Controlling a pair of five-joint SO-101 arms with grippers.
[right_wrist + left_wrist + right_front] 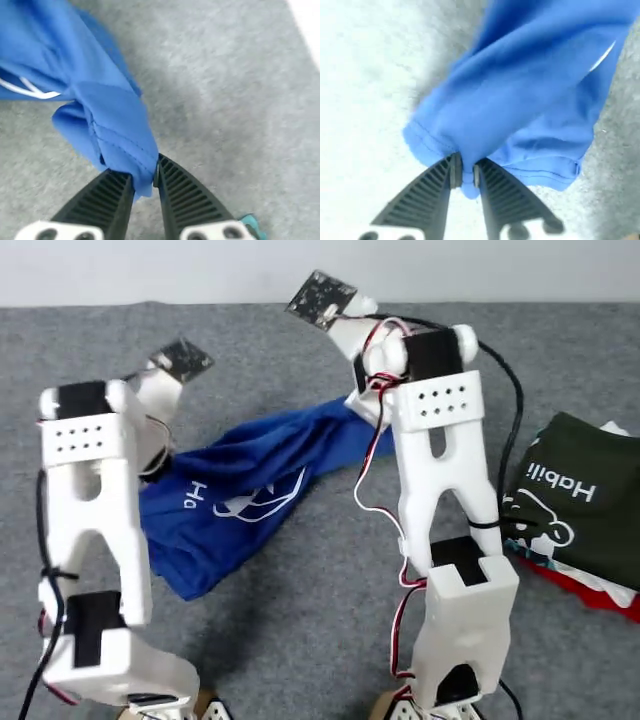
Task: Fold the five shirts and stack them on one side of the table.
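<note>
My left gripper [465,176] is pinched nearly closed on a hemmed corner of the blue shirt [250,490], and my right gripper [145,175] grips another bunched edge just as tightly. The shirt stretches between them over the grey table [310,610], apart from the folded stack [575,505], dark green on top.

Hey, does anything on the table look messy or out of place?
The blue shirt is bunched and twisted between the left pincer and right pincer, each shut on an edge. Red and white edges poke unevenly from under the dark green shirt.
</note>
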